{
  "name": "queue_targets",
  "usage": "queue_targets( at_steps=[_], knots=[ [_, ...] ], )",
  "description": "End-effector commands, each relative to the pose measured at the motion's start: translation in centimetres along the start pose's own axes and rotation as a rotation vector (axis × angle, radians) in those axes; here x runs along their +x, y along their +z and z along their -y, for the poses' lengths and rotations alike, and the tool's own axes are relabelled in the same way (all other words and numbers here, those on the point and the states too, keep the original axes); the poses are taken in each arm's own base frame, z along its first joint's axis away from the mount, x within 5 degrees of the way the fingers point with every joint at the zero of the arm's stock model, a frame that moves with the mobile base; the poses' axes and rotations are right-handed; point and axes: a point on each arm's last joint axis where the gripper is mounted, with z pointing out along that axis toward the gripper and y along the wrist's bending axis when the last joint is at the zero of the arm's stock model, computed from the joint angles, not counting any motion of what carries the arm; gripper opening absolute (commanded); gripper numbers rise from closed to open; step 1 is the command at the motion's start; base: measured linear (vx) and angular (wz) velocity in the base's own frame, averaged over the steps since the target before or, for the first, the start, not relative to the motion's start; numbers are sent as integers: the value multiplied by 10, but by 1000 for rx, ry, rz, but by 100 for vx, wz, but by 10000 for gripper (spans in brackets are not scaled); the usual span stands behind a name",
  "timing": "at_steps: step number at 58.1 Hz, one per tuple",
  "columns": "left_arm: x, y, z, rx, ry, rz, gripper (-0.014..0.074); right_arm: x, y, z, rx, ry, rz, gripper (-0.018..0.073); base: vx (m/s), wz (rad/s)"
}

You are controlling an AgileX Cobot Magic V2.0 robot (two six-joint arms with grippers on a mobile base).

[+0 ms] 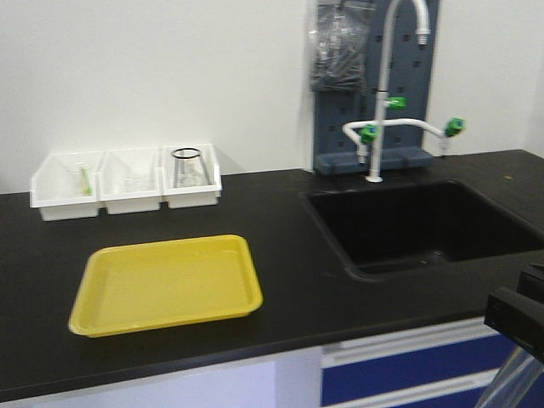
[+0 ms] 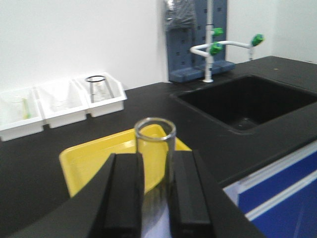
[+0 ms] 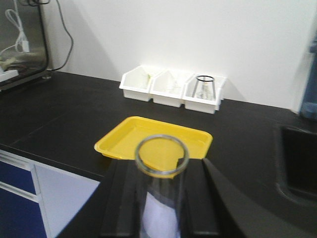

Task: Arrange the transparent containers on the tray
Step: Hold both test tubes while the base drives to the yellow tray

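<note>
Tubes [image 2: 155, 141] [image 3: 162, 158] sit one in each gripper, and none is on the tray [image 1: 166, 285], whose yellow floor is bare in all three views. Behind the tray, a little to its left, stand three white bins [image 1: 127, 200]. The rightmost holds a black wire stand over clear glassware, and what lies in the other two is too faint to name. The left gripper [image 2: 154, 166], high in front of the tray, has its jaws closed on an upright tube whose open rim stands above the fingertips. Right of the tray is the sink [image 1: 425, 225], with the tap [image 1: 399, 51] behind it. The right gripper [image 3: 161, 186], in front of the tray and well off to its right, likewise clamps an upright tube. I judge the task to be at its start: two tubes are in hand, neither is set down, and both have to be lowered onto the tray and released, with more perhaps to fetch afterwards.
</note>
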Motion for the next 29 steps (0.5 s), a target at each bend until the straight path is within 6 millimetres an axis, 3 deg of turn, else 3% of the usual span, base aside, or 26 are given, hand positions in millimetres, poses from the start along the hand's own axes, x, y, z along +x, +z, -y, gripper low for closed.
queue_targets(
  at_steps=[1, 29],
  knots=[
    [-19, -3, 3, 30, -3, 109, 114, -16, -3, 1, 13, -14, 109, 57, 20, 44],
    [-19, -3, 3, 30, -3, 109, 114, -16, -3, 1, 13, -14, 109, 57, 23, 30]
  ],
)
